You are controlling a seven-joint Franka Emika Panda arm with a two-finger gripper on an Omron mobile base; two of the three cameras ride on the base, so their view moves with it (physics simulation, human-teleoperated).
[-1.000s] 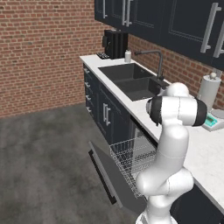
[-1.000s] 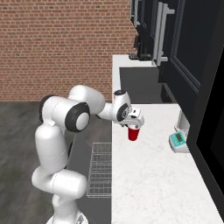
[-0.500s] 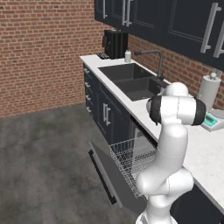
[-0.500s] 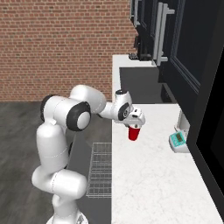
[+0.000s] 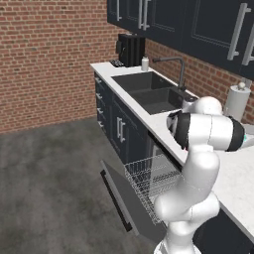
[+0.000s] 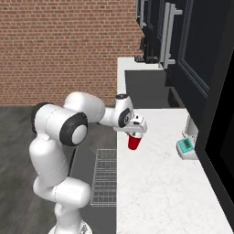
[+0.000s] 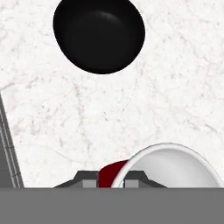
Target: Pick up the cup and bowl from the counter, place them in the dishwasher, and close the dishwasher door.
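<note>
Your fingers (image 6: 135, 132) gripped the cup (image 6: 133, 141) at the bottom of the frame, upright, rim up, above the desk (image 6: 160, 183); the bowl (image 7: 99, 34) lay upper centre.

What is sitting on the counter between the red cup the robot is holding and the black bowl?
Nothing: in the hand view, only bare white marble counter separates the cup from the bowl.

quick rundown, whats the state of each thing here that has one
dishwasher door: dropped open
wire rack: pulled out over the door, nothing seen in it
red cup: held in the jaws, lifted above the counter
gripper: shut on the red cup
black bowl: upright on the counter, untouched
upper cabinets: doors shut
faucet: no water seen running
</note>
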